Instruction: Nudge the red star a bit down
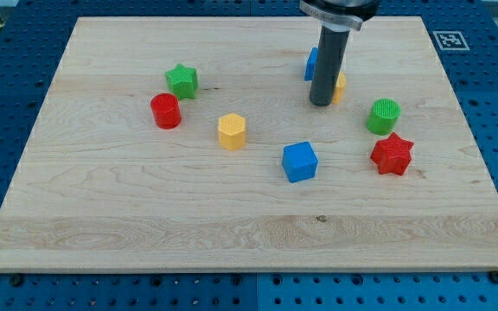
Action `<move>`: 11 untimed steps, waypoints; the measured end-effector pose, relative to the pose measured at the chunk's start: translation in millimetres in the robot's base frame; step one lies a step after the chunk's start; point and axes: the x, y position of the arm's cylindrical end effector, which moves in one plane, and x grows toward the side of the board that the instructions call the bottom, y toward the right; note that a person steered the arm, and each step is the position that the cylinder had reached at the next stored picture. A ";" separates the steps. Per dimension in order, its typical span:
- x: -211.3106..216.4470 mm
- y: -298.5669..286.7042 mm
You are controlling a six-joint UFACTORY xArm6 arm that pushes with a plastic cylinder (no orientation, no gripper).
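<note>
The red star (392, 155) lies on the wooden board at the view's right, just below the green cylinder (384, 116). My tip (322, 103) rests on the board up and to the left of the red star, well apart from it. The rod partly hides a blue block (311, 63) and a yellow block (340, 86) behind it; their shapes cannot be made out.
A blue cube (300, 161) sits left of the red star. A yellow hexagonal block (232, 131) is near the middle. A red cylinder (166, 111) and a green star (181, 80) are at the left. The board's right edge (469, 130) is near the red star.
</note>
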 end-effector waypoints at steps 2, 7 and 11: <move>11.2 0.0; 67.2 32.3; 90.8 53.4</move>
